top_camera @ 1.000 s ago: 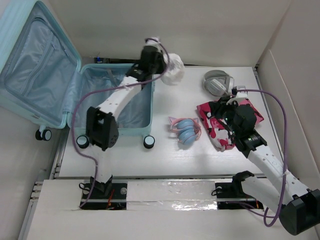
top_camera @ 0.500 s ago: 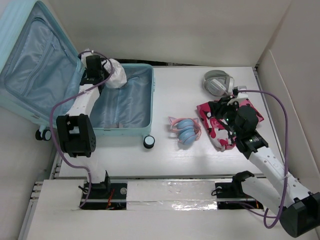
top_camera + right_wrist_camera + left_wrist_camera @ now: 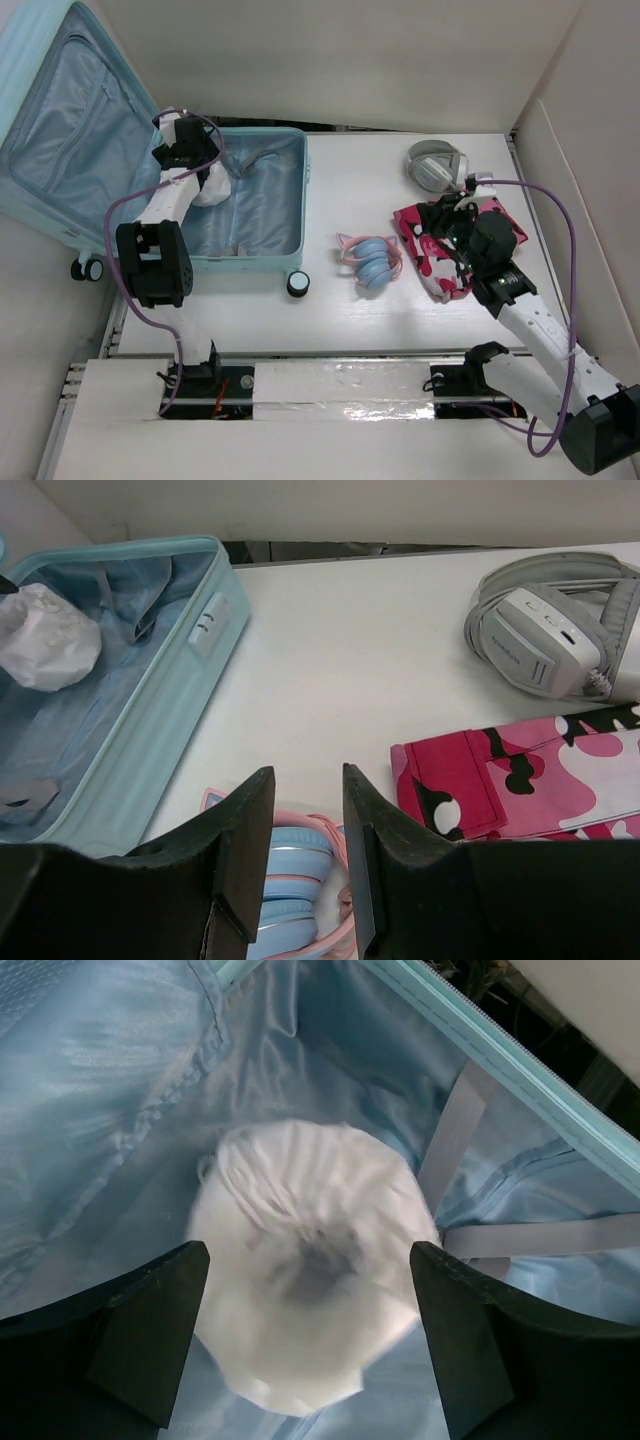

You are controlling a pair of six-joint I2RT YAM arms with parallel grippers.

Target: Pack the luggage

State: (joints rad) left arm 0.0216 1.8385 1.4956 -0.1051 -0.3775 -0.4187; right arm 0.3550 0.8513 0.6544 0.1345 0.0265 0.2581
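The luggage (image 3: 255, 215) lies open at the table's left, its lid (image 3: 70, 120) propped up to the left. My left gripper (image 3: 190, 165) hangs over the rear left of its lined base, jaws wide apart. A white crumpled bundle (image 3: 310, 1280) sits loose below them on the blue lining (image 3: 110, 1110), touching neither finger; the top view has the same bundle (image 3: 213, 186) inside the luggage. My right gripper (image 3: 305, 780) hovers with a narrow gap, holding nothing, facing blue-and-pink headphones (image 3: 295, 855). In the top view this gripper (image 3: 448, 228) is over a pink camouflage cloth (image 3: 440, 262).
Blue-and-pink headphones (image 3: 372, 262) lie mid-table. Grey-white headphones (image 3: 435, 165) rest at the back right, beside the pink cloth (image 3: 540, 780). A caster wheel (image 3: 298, 285) is fixed at the luggage's near right corner. Grey straps (image 3: 450, 1140) cross the lining.
My left arm swung from the table's rear middle to over the luggage with the white bundle, then opened; the bundle dropped into the base. The right arm barely moved.
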